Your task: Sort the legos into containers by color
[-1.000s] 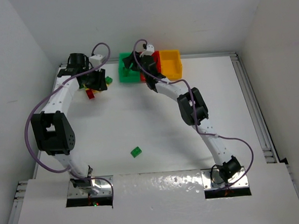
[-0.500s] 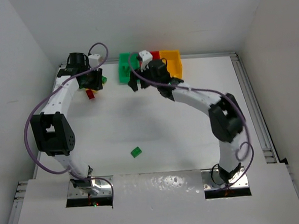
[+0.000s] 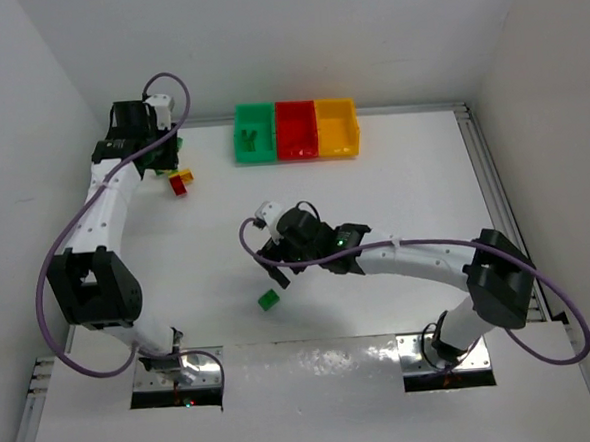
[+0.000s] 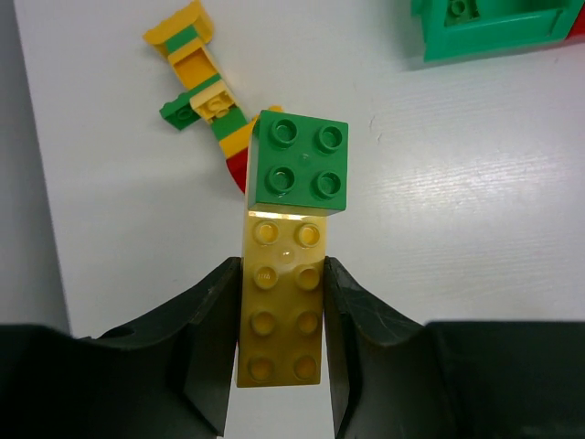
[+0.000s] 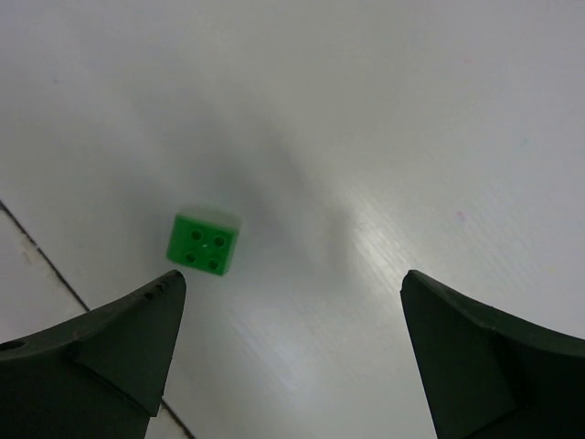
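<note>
While the right gripper (image 5: 291, 279) is held wide open, the loose green lego (image 5: 203, 243) is seen below it, off-centre beside one finger (image 5: 137, 338), seemingly square; the left gripper (image 4: 283, 270), clamped on a yellow lego (image 4: 281, 329), is far off

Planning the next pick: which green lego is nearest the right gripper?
The lone green lego in front of the right gripper; the others lie far back.

The top camera looks down from above the near edge over the whole white tabletop (image 3: 404, 204), while both wrist cameras stare closely down at it, the one on the right end effector (image 5: 290, 279) sharing with the top view the small green plastic brick (image 5: 203, 242) ahead-left of it.
</note>
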{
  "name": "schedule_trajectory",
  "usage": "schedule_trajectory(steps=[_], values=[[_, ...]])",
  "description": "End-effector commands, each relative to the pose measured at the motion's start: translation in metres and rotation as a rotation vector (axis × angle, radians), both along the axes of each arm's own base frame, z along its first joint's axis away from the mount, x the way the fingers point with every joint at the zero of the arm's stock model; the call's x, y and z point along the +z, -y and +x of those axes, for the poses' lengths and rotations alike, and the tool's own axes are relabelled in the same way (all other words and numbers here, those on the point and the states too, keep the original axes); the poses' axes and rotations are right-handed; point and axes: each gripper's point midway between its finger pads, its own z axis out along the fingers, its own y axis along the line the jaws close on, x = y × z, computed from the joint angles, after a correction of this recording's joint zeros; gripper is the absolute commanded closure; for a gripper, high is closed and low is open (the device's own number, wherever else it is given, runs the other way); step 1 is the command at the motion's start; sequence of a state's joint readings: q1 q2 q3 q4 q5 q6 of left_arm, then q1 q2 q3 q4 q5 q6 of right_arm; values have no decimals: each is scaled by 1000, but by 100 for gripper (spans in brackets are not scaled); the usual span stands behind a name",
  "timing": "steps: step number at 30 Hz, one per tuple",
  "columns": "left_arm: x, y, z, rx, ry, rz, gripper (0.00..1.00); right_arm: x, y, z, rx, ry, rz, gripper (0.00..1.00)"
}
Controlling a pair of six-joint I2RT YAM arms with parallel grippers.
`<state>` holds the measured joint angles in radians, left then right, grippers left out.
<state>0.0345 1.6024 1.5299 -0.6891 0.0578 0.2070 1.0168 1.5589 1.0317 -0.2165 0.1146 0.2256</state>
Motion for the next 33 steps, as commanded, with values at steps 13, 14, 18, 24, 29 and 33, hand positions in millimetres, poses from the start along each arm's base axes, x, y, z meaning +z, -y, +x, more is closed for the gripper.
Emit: schedule_trajectory(steps=[13,14,18,24,29,33], values=[[25,-17,-32,80,98,49,100,-53,-53,-51,-68,-40,-78,15],[25,-15,-31,74,102,40,100,-55,-53,-48,-88,-33,-86,17],[26,-12,-28,74,108,24,100,-65,-57,-49,-116,-7,-117,25],[19,-5,-26,52,91,-10,100,-80,-65,-60,-86,-1,-145,32],[16,-4,-27,44,84,-15,100,-93,-69,-64,-72,-31,-165,37],[16,-4,-28,45,84,-14,100,-97,-61,-57,-106,0,-198,35]])
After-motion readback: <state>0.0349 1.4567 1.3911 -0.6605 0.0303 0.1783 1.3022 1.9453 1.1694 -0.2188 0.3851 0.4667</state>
